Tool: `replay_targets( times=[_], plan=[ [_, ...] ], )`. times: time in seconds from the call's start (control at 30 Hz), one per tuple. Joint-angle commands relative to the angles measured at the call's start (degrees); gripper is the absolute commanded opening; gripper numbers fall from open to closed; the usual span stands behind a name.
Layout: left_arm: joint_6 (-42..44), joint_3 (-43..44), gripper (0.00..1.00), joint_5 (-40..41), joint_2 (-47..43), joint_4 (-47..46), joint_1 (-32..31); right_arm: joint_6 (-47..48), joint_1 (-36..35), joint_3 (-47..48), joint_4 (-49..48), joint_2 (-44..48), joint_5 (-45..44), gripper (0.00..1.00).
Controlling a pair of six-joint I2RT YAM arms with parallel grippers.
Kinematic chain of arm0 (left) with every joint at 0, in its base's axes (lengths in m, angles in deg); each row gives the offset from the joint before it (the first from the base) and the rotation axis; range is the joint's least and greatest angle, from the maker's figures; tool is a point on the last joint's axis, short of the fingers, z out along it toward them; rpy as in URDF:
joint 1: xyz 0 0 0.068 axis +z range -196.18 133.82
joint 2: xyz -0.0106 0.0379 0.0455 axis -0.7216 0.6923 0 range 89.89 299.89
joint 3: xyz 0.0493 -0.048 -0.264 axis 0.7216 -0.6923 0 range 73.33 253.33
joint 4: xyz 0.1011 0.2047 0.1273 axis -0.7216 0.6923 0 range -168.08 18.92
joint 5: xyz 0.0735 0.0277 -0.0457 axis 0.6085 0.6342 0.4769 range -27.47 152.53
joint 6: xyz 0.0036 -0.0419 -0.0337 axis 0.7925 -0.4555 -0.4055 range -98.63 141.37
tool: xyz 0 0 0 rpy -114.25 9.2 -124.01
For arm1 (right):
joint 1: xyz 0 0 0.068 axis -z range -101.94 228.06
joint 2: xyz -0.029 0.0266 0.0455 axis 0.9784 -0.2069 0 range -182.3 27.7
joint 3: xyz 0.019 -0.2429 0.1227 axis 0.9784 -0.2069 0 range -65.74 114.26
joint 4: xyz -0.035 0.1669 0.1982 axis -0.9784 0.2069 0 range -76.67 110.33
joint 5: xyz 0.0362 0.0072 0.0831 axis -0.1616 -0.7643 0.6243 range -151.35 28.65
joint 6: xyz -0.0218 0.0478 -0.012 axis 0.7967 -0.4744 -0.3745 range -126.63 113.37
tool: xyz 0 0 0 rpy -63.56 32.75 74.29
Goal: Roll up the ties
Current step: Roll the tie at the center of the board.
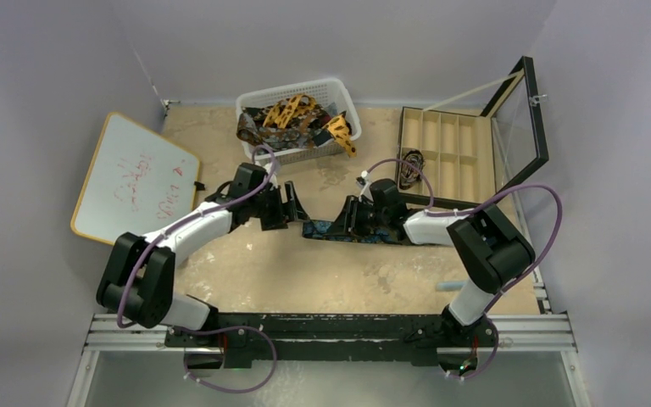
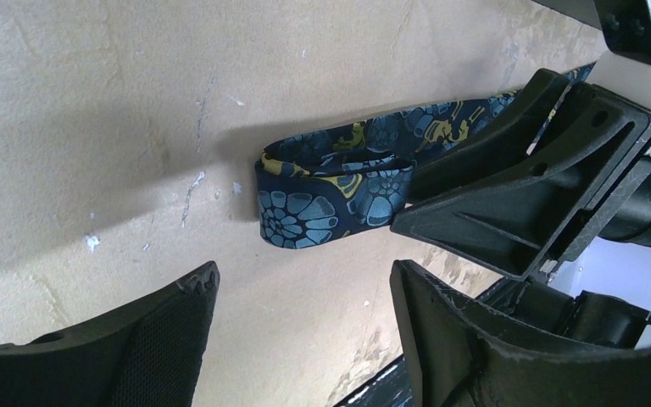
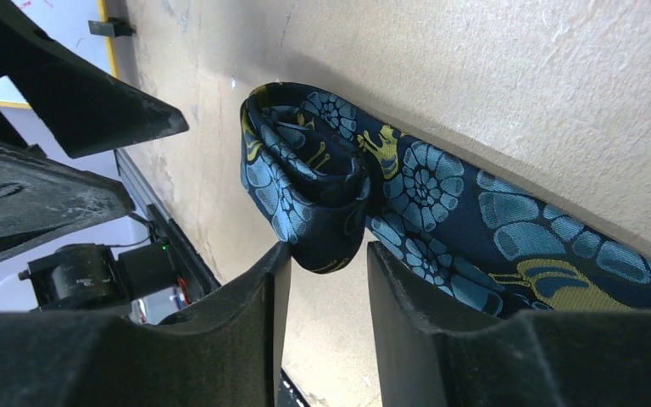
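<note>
Open bench (image 1: 305, 275) lies nearer than the arms. On the far side it is hemmed by a whiteboard (image 1: 136, 178) at the left, a white basket (image 1: 339, 85) and a lidded compartment box (image 1: 445, 144) at the right. One navy tie (image 2: 331, 195) lies mid-bench, its left end rolled. The left pincer (image 2: 301, 280) gapes wide just short of the roll, not touching it. The right pincer (image 3: 329, 248) has its fingers narrowly apart with the roll's edge dipping between them; whether they pinch it I cannot tell. More ties (image 1: 292, 114) are tangled in the basket, count unclear
</note>
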Motion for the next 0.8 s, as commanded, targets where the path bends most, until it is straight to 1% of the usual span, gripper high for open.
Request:
replay_targets(
  times=[0.0, 0.13, 0.3, 0.5, 0.57, 0.63, 0.77],
  plan=[
    [0.6, -1.8, 0.72, -3.0, 1.4, -5.3, 0.4, 0.4, -0.2, 2.8, -0.7, -0.5, -0.5, 0.39],
    [0.9, -1.9, 0.72, -4.1, 4.1, -7.1, 0.7, 0.7, -0.2, 3.4, 1.0, -0.8, -0.5, 0.36],
    [0.2, -2.8, 0.72, -5.1, 5.5, -10.2, 0.9, 1.5, -0.2, 4.5, 3.4, -2.0, -1.5, 0.27],
    [0.1, -3.1, 0.72, -6.6, 7.4, -12.9, 0.9, 1.5, -0.2, 4.3, 4.1, -3.0, -1.8, 0.24],
    [0.1, -3.1, 0.72, -7.2, 7.9, -13.0, 0.9, 1.5, -0.2, 4.1, 3.9, -3.0, -1.7, 0.25],
    [0.2, -3.2, 0.71, -7.6, 8.3, -15.2, 1.0, 1.4, -0.1, 4.1, 4.4, -2.7, -1.9, 0.26],
    [0.7, -3.3, 0.7, -7.9, 8.7, -15.9, 1.0, 1.9, 0.0, 4.3, 5.1, -1.9, -2.0, 0.34]
  ],
)
